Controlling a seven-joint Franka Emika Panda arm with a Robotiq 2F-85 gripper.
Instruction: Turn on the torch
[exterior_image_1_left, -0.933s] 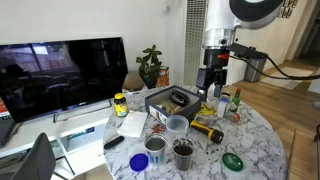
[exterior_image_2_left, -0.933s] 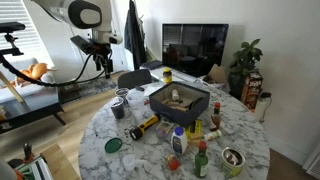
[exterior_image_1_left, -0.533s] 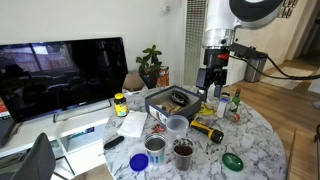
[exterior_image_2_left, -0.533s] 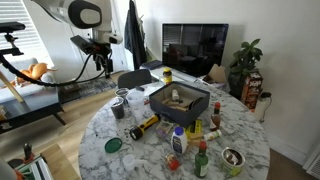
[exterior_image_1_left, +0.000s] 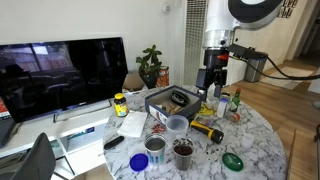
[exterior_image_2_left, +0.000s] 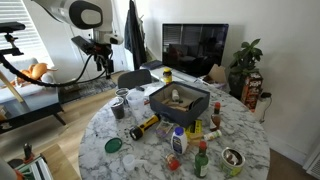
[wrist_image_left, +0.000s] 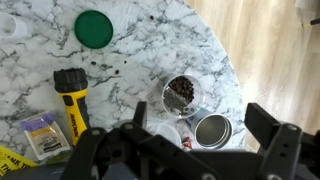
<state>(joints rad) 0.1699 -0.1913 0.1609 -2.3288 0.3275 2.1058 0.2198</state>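
One arm, one torch, nothing gripped. The gripper (exterior_image_1_left: 211, 86) hangs high over the marble table (exterior_image_1_left: 258, 135), right of centre in an exterior view, well clear of the clutter beneath. In the wrist view its fingers (wrist_image_left: 268, 135) stand wide apart at the bottom edge, with nothing between them.

The torch (wrist_image_left: 72, 102) lies flat on the marble at the left of the wrist view, black head toward the top of the frame and yellow body running down. A green lid (wrist_image_left: 94, 28) sits above it, well apart. A cup of dark bits (wrist_image_left: 180, 92) and a metal tin (wrist_image_left: 212, 130) sit to its right, near centre frame, almost under the open jaws. A small packet (wrist_image_left: 40, 135) lies just beside the torch's lower end. No beam shows from the lens. The switch is too small to make out in any view.

Judgement: this is the approach step, not yet any contact. The pincer looks lined up over the cup and tin rather than the torch, so the next move calls for a shift toward the left of the wrist frame, then a descent onto the yellow body. Locating the switch comes first. A round body lying loose may roll under a push, so the press wants to come straight down, or the jaws could steady the barrel.
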